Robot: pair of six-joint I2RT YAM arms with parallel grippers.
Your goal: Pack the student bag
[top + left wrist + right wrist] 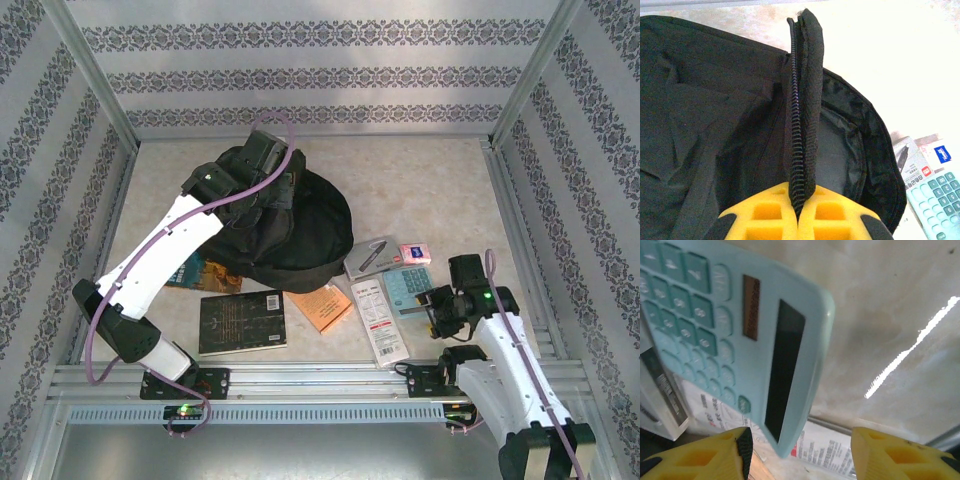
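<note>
Some books (243, 322) are lying just in front of the bag (315, 235). The left gripper (799, 200) is pinching its zip edge (802, 100), holding it up. The bag is looking soft and floppy, so that edge is seeming best to grab. The right gripper (800, 450) is hanging spread over the calculator (715, 325).

The table (440, 190) is pale and a bit speckled. The student bag (310, 235) lies near the middle of it, big and black. Just in front of the bag lie a dark book (242, 322) and a thin orange book (320, 306). A colourful book (205, 275) peeks out at the bag's left side. To the right lie a long white pack (378, 320), a light blue calculator (407, 288) touching it, a grey box (372, 256) and a small pink pack (414, 252).
</note>
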